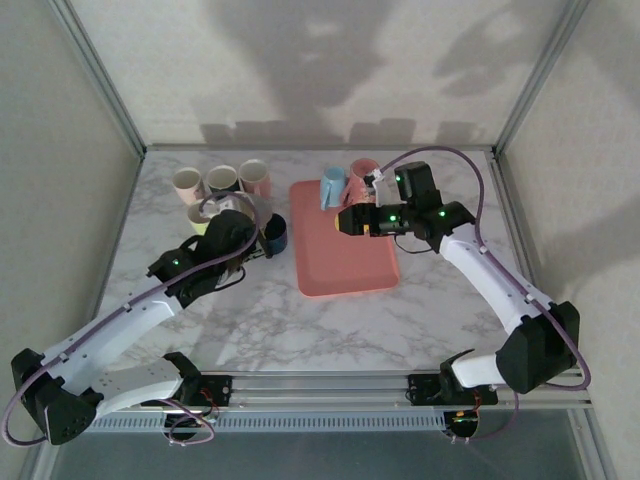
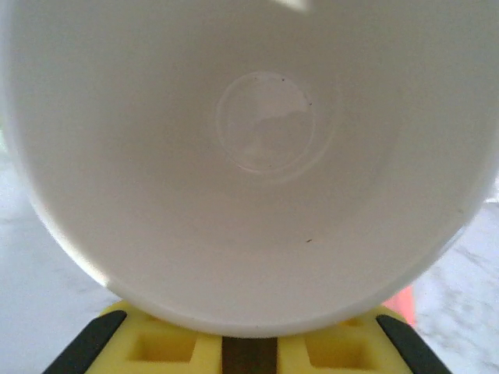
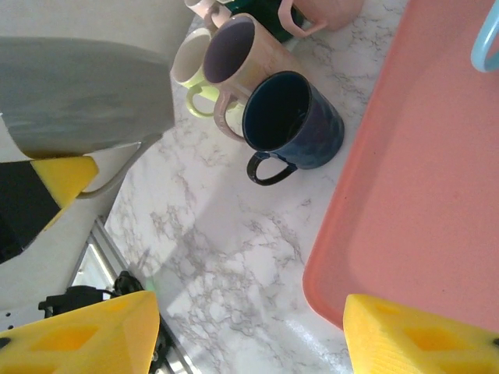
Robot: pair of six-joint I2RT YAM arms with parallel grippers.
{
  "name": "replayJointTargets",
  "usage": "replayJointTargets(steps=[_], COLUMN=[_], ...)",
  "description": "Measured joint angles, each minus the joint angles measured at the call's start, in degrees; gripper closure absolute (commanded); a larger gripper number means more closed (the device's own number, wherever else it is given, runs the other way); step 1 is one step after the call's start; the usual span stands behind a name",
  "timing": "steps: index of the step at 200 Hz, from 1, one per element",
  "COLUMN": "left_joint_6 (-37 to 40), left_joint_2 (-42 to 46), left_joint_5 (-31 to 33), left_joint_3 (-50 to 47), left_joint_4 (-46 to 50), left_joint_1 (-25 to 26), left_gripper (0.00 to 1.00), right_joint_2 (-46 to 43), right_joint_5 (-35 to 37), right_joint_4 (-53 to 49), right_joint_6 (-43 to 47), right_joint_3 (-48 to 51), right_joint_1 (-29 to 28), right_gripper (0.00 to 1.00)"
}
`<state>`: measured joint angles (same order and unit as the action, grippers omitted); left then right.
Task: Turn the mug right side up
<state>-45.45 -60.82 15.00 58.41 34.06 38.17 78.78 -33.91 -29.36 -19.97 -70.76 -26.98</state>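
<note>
White mug [image 2: 257, 156]: held at the tip of the left arm, left of centre in the overhead view; at the upper left of the right wrist view its grey-white wall hangs off the marble. Its mouth faces the left wrist camera, so it reads as tipped, though the exact angle cannot be told.
Left gripper [image 2: 248, 352]: closed narrow on the white mug, pinching its handle; both yellow pads lie outside the mug.
Handling: glazed ceramic, so probably stiff, fairly heavy, slick and liable to chip. A thin handle pinch may swivel as the mug turns.
Where to hold: the handle as now, or the rim wall; set the base down flat before letting go.
Neighbours: a navy mug [image 3: 292, 121], a lilac-lined mug [image 3: 242, 58] and a yellow-green mug [image 3: 191, 58] stand close together, mouths up, leaving little room.
Tray [image 1: 345, 265]: pink, centre frame, with a light blue mug [image 1: 332, 187] and a pink mug [image 1: 362, 172] at its far end.
Right gripper [image 3: 249, 331]: jaws wide, holding nothing, over the middle of the tray.
Surface: the white marble-patterned table [image 1: 300, 330], smooth and hard.
Room: plain grey walls with a metal frame [image 1: 100, 75].
</note>
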Motion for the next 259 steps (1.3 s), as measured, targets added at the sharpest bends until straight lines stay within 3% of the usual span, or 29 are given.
replayJointTargets(steps=[35, 92, 172, 259], left_joint_6=[-1.99, -1.92, -0.52, 2.58], left_joint_2=[-1.66, -5.38, -6.12, -9.6], left_joint_5=[4.28, 3.98, 1.05, -2.25], left_joint_3=[3.02, 3.06, -2.29, -8.07], left_joint_4=[11.45, 20.11, 21.0, 15.45], left_joint_1=[-0.72, -3.26, -8.04, -12.17], left_gripper=[1.0, 1.0, 1.0, 1.0], right_joint_2=[0.52, 1.81, 3.21, 4.0], right_joint_5=[0.57, 0.94, 0.94, 0.94], right_joint_4=[-1.33, -1.77, -2.8, -3.41], right_joint_6=[0.61, 1.22, 1.4, 1.6], right_joint_3=[-1.25, -2.49, -2.67, -3.43], right_joint_1=[0.02, 0.02, 0.02, 0.02], right_gripper=[0.35, 0.35, 0.35, 0.34])
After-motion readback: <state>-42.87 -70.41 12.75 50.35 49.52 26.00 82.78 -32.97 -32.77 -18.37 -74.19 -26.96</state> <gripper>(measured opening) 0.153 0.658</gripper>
